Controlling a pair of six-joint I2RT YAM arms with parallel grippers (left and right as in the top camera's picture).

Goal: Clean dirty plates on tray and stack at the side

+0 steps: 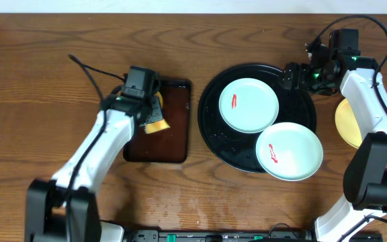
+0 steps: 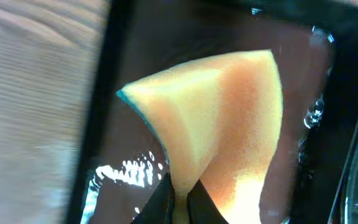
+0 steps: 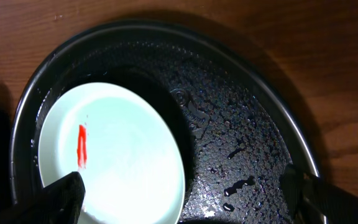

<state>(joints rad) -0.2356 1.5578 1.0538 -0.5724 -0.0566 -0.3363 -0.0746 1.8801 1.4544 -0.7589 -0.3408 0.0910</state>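
The round black tray holds a mint-white plate with a red smear. A second mint-white plate, also smeared red, overlaps the tray's near right rim. A pale yellow plate lies on the table to the right, partly hidden by the right arm. My left gripper is shut on a yellow sponge over the brown rectangular tray. My right gripper hangs open over the black tray's far right side, above and to the right of the smeared plate, nothing between its fingers.
The black tray's floor is wet, with droplets on it. Water glints in the brown tray under the sponge. The left arm's black cable loops in the air left of the brown tray.
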